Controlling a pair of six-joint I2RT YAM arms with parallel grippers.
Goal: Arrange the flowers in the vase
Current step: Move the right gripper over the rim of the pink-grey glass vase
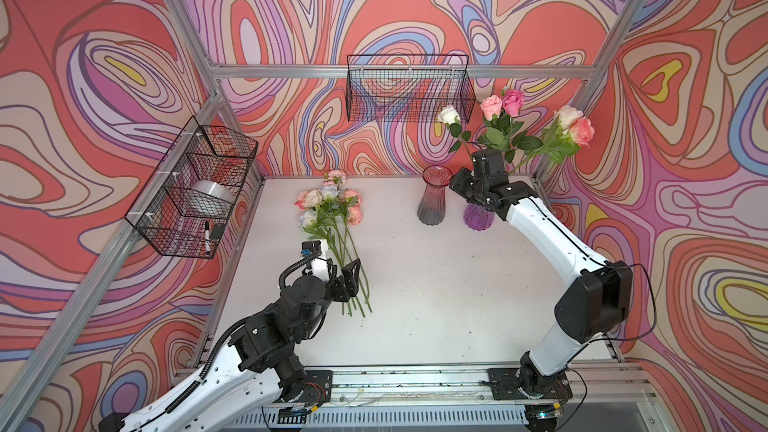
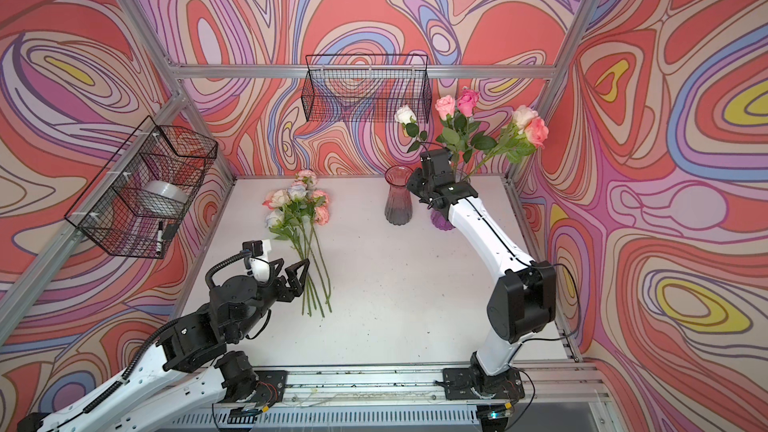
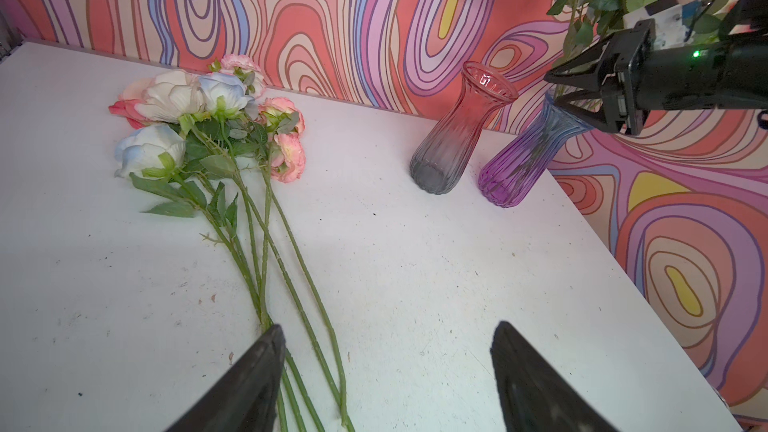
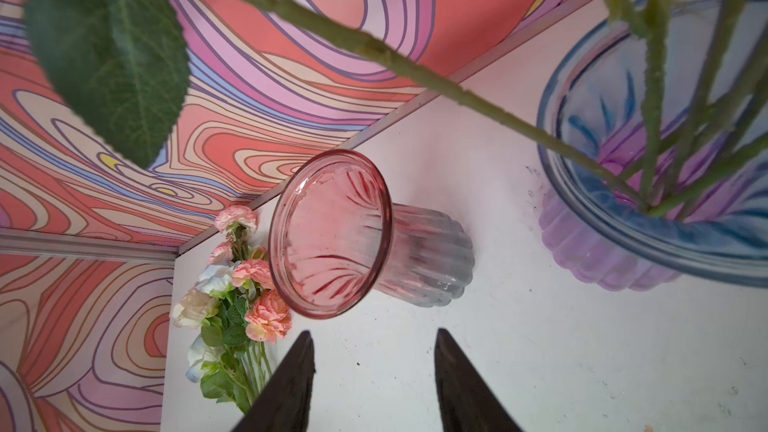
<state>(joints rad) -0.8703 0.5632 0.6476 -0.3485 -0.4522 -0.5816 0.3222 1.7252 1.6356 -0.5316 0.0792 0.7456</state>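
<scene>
The flowers come in two lots. One bunch (image 1: 332, 207) lies flat on the far left part of the table (image 1: 436, 309). It has frilly coral-pink blooms, a cream rose and pale blue-white ones. The heads are at the far end, and the long green thorny stems (image 3: 291, 284) fan loosely toward the near side.

The other lot is five roses (image 1: 513, 126) in white, pink, deeper pink, cream and coral. They stand in the purple vase (image 1: 477, 218) at the far right. Their stems cross in its blue-tinted mouth and lean out to the left and right. Just left of it a pink vase (image 1: 434, 197), fading to grey at the base, stands upright.

The left claw (image 3: 384, 332) hangs well above the near ends of the lying stems, with its jaws wide apart. One finger (image 3: 257, 367) is above the stems, clear of them, and nothing is gripped. The right claw (image 4: 374, 334) hangs by the purple vase's rim. Its jaws are moderately parted with only bare table showing between them, and it holds nothing.
</scene>
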